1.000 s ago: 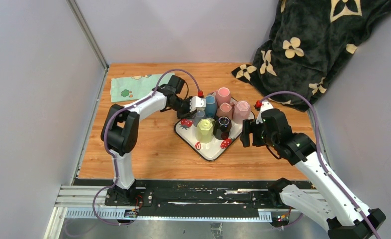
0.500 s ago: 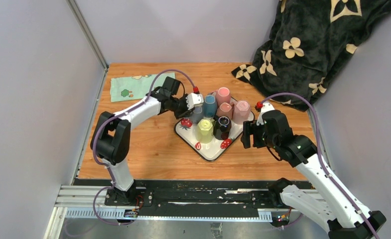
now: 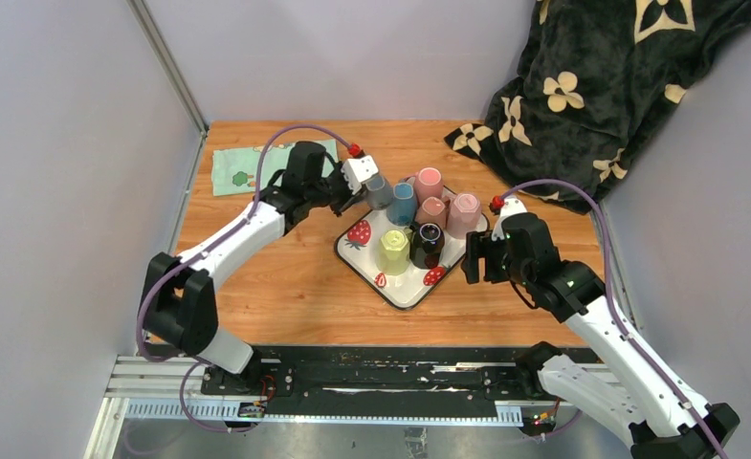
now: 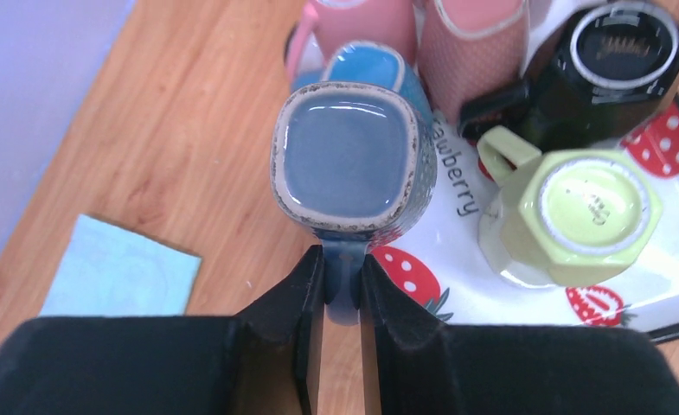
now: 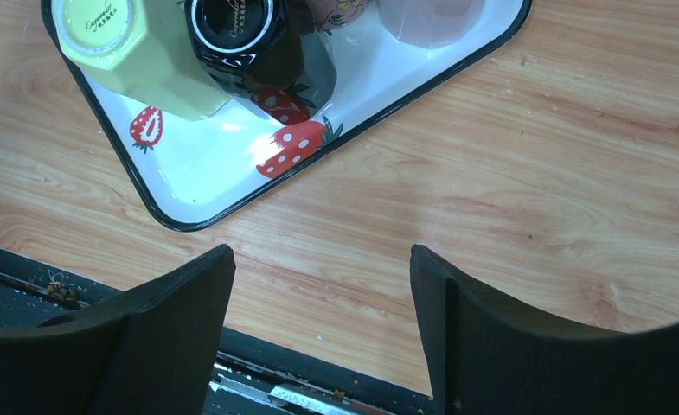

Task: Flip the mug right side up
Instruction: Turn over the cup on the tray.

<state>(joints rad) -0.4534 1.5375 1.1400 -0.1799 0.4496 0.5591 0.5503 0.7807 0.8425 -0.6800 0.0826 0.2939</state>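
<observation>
**Fig.** Top, L-wrist and R-wrist views.

**L arm** (image 3: 247,225): it is extended from its base at the near-left, diagonally fwd and to the right. The elbow is low and the wrist is held over the far part of the table (image 3: 285,287). The L gripper (image 4: 342,264) is pointed toward the far-left edge of the tray (image 3: 405,287).

**L gripper:** it is clenched on the handle (image 4: 342,290) of the mug (image 4: 349,156), which is pinched from both sides by the fingers (image 4: 310,294).

**Mug:** its squarish grey-blue base is turned toward the wrist cam and its rim is turned away. In the top view it is seen tilted at the tray's far-left edge, just beside the blue mug (image 3: 405,201). It appears raised off the surface. It is held clear of the tray.

**R arm** (image 3: 601,316): it is bent at the elbow, w/ the forearm run from the near-right toward the tray's right side. The R gripper (image 5: 323,294) is held over bare table just off the tray's near-right edge.

**R gripper:** it is released. Its fingers (image 5: 180,320) are spread wide, w/ nothing between them.

**Tray contents:** the yellow mug (image 3: 392,251) and black mug (image 3: 428,241) are set base-up, side by side. Pink mugs (image 3: 448,206) are grouped at the far side.

**Surroundings:** a cloth (image 3: 247,170) is laid at the table's far-left. A blanket (image 3: 591,86) is heaped at the far-right corner.
</observation>
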